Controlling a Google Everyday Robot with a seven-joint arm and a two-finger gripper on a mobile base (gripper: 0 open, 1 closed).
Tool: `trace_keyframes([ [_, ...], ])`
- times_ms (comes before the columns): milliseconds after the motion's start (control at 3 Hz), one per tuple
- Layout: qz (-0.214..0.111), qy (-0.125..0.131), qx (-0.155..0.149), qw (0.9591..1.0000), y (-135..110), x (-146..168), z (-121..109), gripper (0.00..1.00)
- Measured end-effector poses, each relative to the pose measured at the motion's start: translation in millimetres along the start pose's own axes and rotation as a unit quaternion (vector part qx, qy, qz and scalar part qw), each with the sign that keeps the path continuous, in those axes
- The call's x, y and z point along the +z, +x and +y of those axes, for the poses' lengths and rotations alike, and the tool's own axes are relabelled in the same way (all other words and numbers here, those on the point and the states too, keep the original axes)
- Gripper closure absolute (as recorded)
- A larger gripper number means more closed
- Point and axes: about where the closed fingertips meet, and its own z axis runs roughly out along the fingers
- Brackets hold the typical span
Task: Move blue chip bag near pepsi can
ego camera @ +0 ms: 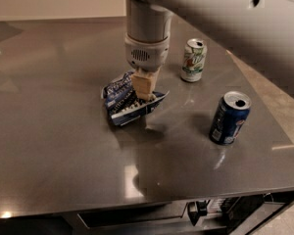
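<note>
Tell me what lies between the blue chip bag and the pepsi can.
Only bare table, in the camera view. The claw is shut on the blue chip bag; the pepsi can stands apart.

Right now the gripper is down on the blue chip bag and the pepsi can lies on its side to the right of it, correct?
Not quite: the camera view shows the pepsi can standing upright, not on its side. The gripper is indeed down on the blue chip bag, with the can to its right.
</note>
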Motion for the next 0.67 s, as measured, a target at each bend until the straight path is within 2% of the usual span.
trace_keyframes([
  [667,-0.007,-0.009,-0.004,0.9999,51,-21,9,1.00],
])
